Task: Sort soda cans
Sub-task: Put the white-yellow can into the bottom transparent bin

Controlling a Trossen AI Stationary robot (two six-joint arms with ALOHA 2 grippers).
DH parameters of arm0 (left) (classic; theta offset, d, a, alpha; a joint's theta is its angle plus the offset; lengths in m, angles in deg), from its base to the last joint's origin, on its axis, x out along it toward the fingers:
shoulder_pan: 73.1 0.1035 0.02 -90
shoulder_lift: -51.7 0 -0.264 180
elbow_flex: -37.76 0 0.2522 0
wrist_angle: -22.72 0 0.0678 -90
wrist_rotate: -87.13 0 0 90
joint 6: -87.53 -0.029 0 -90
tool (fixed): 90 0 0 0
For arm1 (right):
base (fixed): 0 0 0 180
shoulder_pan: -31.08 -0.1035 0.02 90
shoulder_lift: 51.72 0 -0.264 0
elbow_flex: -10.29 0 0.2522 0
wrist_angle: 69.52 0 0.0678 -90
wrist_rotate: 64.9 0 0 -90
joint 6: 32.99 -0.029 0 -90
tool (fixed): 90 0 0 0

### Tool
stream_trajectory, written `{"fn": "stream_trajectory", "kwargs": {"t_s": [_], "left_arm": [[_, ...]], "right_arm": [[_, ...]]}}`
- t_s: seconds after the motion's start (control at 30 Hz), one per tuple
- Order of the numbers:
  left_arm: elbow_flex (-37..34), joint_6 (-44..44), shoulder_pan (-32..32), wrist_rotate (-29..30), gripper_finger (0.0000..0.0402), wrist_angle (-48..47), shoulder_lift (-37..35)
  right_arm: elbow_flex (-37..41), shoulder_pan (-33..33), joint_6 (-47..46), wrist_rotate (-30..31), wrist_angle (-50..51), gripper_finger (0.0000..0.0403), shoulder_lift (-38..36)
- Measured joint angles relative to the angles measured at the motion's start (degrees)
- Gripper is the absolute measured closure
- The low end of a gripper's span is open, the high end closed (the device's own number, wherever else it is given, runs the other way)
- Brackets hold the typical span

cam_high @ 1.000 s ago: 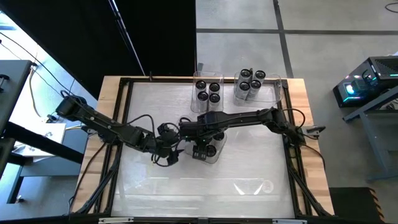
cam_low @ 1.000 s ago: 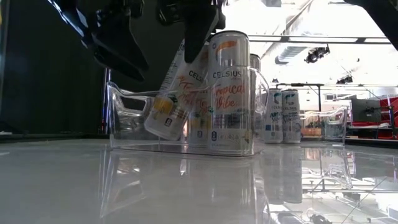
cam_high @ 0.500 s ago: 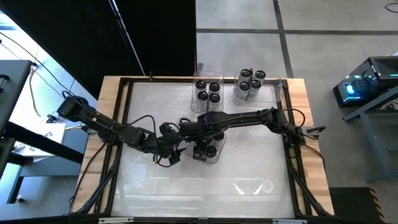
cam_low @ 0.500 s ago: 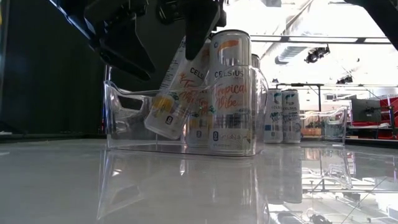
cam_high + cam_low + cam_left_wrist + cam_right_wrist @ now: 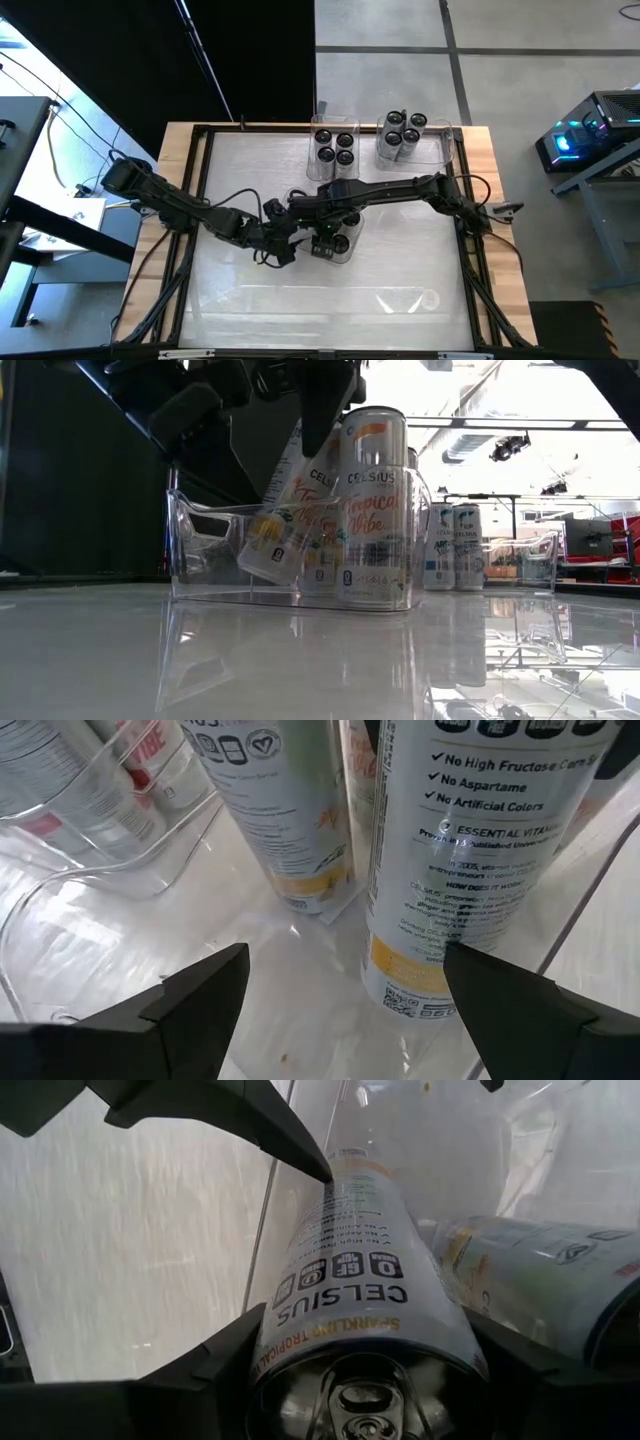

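clear tray (image 5: 210,535) unchanged; left fingers (image 5: 285,243) seemingly moved closer, tilted can (image 5: 285,520) held.

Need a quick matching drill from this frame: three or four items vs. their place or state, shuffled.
Items:
1. tilted can
2. upright can
3. left gripper
4. far right tray

States:
A. open, holding nothing, beside the near tray
B. stands straight in the near tray
C. holds four cans at the table's back edge
D. leaning, gripped near its top by the right gripper

Pairs: 1-D, 2-B, 3-A, 4-C
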Motion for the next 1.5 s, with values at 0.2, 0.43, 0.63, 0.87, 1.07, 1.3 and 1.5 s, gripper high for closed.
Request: {"fn": "stream_trajectory", "kwargs": {"t_s": [0.2,0.43,0.63,0.87,1.07,1.3,1.5], "left_arm": [[-0.02,-0.71,0.19,-0.53,0.0074,0.48,0.02],[-0.01,-1.63,0.19,-0.92,0.0074,0.56,0.02],[0.00,-1.63,0.21,-1.43,0.0074,0.50,0.07],[-0.02,-1.58,0.26,-1.83,0.0074,0.35,0.08],[-0.01,-1.47,0.26,-1.67,0.0074,0.30,0.07],[0.00,-1.49,0.26,-1.67,0.0074,0.04,0.07],[0.00,-1.09,-0.31,-0.17,0.0074,-1.39,-0.21]], "right_arm": [[0.00,0.00,-0.04,0.01,-0.25,0.0145,0.00],[0.00,-0.02,0.40,0.04,-0.90,0.0138,-0.09],[0.59,0.01,3.73,-0.35,-1.41,0.0136,-0.15],[0.66,0.55,5.28,-1.46,-1.91,0.0127,-0.04],[0.66,1.07,4.66,-5.26,-2.65,0.0095,0.02],[0.17,0.63,4.56,-1.29,-2.23,0.0091,-0.02],[-4.51,-0.58,4.90,0.51,-0.35,0.0091,-0.10]]}}
